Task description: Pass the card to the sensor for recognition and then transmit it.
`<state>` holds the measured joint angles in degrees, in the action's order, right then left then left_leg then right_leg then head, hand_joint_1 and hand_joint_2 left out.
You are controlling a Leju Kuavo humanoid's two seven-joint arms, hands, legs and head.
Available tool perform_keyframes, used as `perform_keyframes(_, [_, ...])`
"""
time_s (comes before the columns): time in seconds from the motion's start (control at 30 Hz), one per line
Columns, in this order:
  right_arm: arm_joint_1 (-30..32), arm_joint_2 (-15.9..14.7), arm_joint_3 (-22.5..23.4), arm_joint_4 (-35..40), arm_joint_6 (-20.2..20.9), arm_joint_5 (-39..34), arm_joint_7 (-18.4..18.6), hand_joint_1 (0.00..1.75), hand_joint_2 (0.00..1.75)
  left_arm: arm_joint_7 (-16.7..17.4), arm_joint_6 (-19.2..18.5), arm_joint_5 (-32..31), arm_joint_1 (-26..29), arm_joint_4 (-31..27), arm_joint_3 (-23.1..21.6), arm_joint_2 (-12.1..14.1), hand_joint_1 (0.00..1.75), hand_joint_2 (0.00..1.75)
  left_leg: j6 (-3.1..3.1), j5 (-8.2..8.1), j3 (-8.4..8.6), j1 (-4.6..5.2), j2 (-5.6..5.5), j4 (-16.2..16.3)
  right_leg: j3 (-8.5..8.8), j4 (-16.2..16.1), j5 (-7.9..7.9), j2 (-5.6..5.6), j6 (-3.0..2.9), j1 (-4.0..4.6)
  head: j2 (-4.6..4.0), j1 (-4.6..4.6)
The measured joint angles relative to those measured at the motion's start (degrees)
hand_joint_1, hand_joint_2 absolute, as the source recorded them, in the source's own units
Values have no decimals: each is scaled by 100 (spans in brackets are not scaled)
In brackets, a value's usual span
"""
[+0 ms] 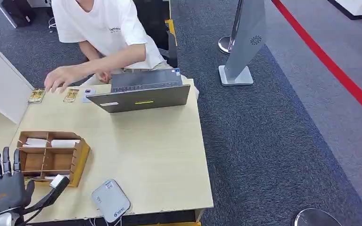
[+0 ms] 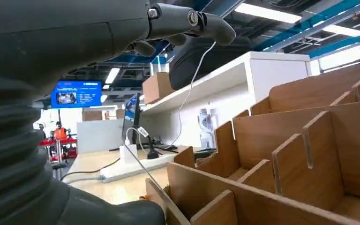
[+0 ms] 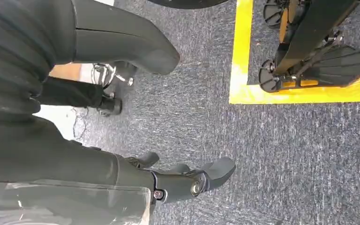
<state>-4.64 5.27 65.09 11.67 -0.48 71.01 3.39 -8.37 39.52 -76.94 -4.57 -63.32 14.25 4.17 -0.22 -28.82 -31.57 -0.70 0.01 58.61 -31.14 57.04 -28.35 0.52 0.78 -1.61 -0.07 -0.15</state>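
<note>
Bright, even indoor light; sharp.

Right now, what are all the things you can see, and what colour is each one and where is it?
Table: one, pale wood, in front of the robot.
Laptop: one, grey, open at the table's far edge.
Wooden organizer: one, brown, near left of table, white cards in the far slots.
Sensor: one, grey-white, near table edge.
Cards: three, far left of table by the person.
Person: one, white shirt, behind the laptop.
Left hand: dark grey, fingers spread, beside the organizer.
Right hand: dark, hanging above grey carpet.
</note>
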Motion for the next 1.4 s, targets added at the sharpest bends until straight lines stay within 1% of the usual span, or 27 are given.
perform_keyframes(0.73, [1, 0, 2, 0, -31, 29, 15, 0, 175, 63, 0, 136, 38, 37, -4, 0, 0, 175, 0, 0, -1, 0, 0, 0, 0, 0, 0, 0, 0, 0, 2, 0])
perform_keyframes(0.77, [1, 0, 2, 0, -31, 29, 15, 0, 175, 68, 0, 136, 39, 37, -4, 0, 175, 175, 0, 0, -1, 0, 0, 0, 0, 0, 0, 0, 0, 0, 0, 0])
perform_keyframes(1.0, [1, 0, 2, 0, -31, 20, 11, 0, 175, 214, -4, 247, 49, 64, -142, 30, 175, 175, 0, 0, -2, 0, -1, 0, 0, 0, 0, -1, 0, 0, 2, 0])
perform_keyframes(1.4, [1, 0, 2, 0, -39, 22, -46, 0, 175, 280, -35, 450, 41, 212, -310, 192, 175, 175, 0, 0, -1, 0, 0, 0, 0, 0, 0, 0, 0, 0, 2, 0])
